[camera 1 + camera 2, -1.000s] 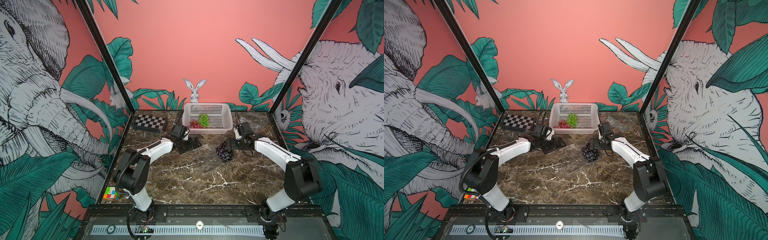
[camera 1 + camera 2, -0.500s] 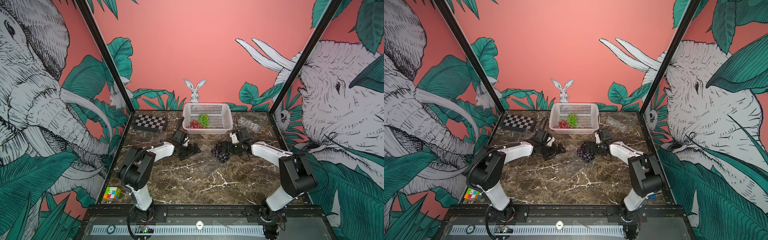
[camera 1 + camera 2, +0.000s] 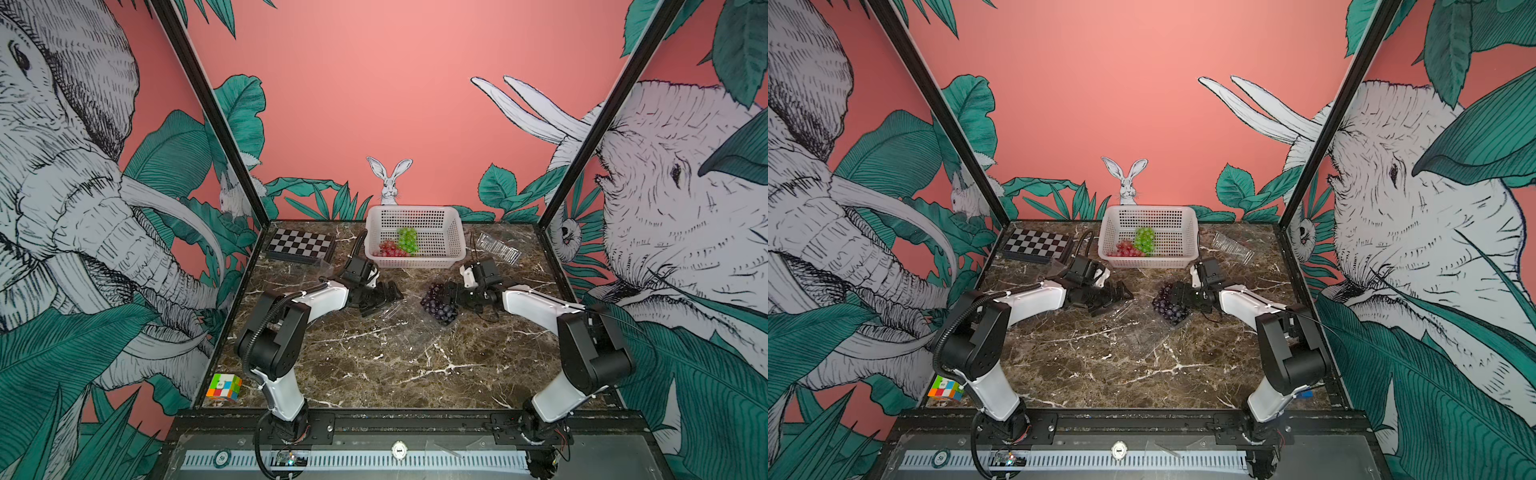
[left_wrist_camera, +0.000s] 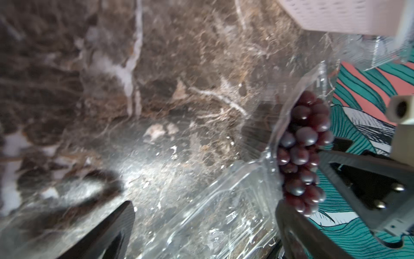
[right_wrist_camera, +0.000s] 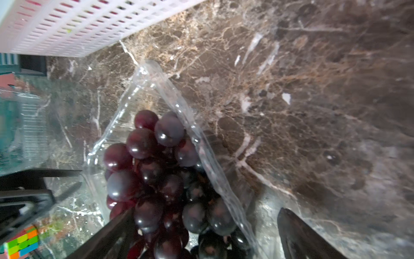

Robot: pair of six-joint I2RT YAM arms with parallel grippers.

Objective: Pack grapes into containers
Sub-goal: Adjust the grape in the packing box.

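A dark purple bunch of grapes lies in an open clear container at mid-table. My right gripper is open and low over it, one finger beside the berries and the other outside the container's wall. My left gripper is open on the opposite side, its fingers straddling the container's flat clear lid; the purple grapes lie just past one fingertip. Red grapes and green grapes sit in the white basket.
Another clear container lies at the back right, beside the basket. A chessboard sits at the back left. A Rubik's cube stands at the front left corner.
Both arms have come down and closed in toward each other: the left gripper onto the clear lid, the right gripper over the purple grapes. The purple grapes have shifted slightly to the left.
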